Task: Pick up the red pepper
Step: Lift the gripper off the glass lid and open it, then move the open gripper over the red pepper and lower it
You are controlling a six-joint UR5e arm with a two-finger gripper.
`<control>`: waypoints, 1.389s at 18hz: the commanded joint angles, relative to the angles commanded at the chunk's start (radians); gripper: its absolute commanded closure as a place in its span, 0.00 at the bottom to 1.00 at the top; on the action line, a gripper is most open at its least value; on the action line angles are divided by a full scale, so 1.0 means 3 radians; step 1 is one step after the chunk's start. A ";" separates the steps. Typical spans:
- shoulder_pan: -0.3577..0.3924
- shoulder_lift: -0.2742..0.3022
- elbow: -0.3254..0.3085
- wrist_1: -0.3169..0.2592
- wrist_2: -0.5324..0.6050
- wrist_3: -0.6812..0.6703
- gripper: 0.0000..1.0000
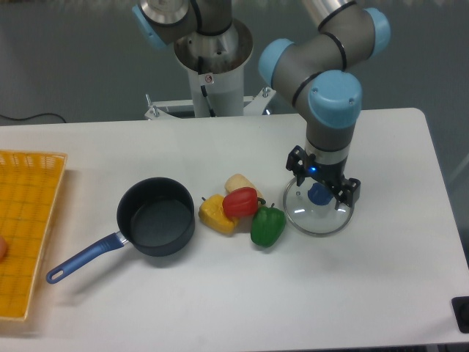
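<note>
The red pepper [239, 202] is small and glossy and sits on the white table in a cluster, resting against a yellow pepper [218, 213] and beside a green pepper [267, 226]. My gripper [322, 191] hangs to the right of the cluster, directly over a glass pot lid [319, 208] with a blue knob. Its fingers [296, 163] stand spread on either side of the knob and hold nothing. The red pepper is about a hand's width left of the gripper.
A dark saucepan [156, 217] with a blue handle [82, 259] sits left of the peppers. A pale yellow item [240, 182] lies behind the red pepper. An orange basket [26, 227] is at the left table edge. The arm's base [212, 59] stands at the back.
</note>
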 joint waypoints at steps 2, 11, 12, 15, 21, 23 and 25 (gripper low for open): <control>-0.0005 0.0031 0.0000 -0.0005 0.0000 -0.0148 0.00; -0.0158 0.0056 -0.0005 0.0036 -0.0297 -0.0741 0.00; -0.0174 0.0061 -0.0010 0.0036 -0.0292 -0.0762 0.00; -0.0240 0.0082 -0.0015 0.0026 -0.0276 -0.0889 0.00; -0.0409 0.0051 -0.0199 0.0051 -0.0031 -0.1079 0.00; -0.0506 0.0000 -0.0184 0.0046 0.0107 -0.1033 0.00; -0.0634 -0.0066 -0.0143 0.0051 0.0347 -0.0860 0.00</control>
